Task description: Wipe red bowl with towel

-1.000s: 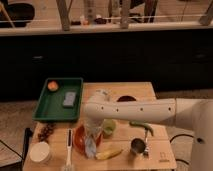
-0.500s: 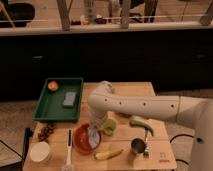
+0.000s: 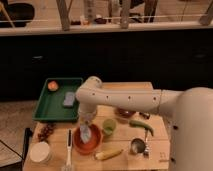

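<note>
**towel down in the red bowl**

a long dark counter front (image 3: 150, 55) runs behind the table. it is topped by a pale ledge (image 3: 165, 25) with slanted posts (image 3: 63, 12) rising off it. the small things on the ledge are too blurred to name. pale floor (image 3: 15, 112) shows at the left.

the table (image 3: 155, 157) is light wood and crowded. a green tray (image 3: 47, 112) sits at its back left. the tray holds an orange fruit (image 3: 52, 85) in its far corner and a grey sponge (image 3: 68, 99) near its right wall. grapes (image 3: 46, 131) lie in front of the tray. a white cup (image 3: 40, 152) stands at the near left corner, with a utensil (image 3: 68, 147) just right of it.

the red bowl (image 3: 95, 145) sits near the front edge, between the utensil and a green cup (image 3: 108, 126). my arm (image 3: 130, 100) crosses the table from the right, bends beside the tray and drops straight down. my gripper (image 3: 85, 122) hangs just over the red bowl, clamped on the top of the towel (image 3: 85, 134). the towel's lower end rests inside the bowl.

a banana (image 3: 108, 154) lies in front of the green cup, with a metal cup (image 3: 137, 146) to its right. a green pepper (image 3: 142, 125) lies behind the metal cup. a dark bowl (image 3: 125, 113) sits partly under my arm.
</note>
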Action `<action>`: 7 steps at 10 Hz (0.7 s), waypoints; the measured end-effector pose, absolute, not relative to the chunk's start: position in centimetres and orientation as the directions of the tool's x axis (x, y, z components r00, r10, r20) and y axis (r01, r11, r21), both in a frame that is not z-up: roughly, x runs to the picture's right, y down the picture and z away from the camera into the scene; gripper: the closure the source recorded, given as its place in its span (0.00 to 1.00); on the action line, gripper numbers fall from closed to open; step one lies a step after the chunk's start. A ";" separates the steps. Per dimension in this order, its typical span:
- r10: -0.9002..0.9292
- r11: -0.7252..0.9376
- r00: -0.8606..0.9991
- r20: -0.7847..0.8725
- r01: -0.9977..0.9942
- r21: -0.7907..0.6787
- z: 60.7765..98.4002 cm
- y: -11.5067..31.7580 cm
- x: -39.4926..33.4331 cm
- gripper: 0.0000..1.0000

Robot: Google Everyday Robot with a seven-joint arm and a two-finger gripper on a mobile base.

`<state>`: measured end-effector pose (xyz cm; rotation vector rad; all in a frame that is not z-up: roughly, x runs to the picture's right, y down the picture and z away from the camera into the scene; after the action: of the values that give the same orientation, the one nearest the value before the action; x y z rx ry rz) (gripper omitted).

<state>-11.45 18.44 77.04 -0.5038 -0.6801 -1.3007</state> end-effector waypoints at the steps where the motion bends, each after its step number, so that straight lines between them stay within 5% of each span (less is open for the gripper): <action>1: -0.692 0.183 0.088 0.716 0.982 0.056 77.1 18.9 -12.5 1.00; 7: -0.639 0.118 0.017 0.769 0.990 0.076 75.0 24.1 -11.5 1.00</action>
<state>-11.49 24.12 75.01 -0.5812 -0.7713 -1.3830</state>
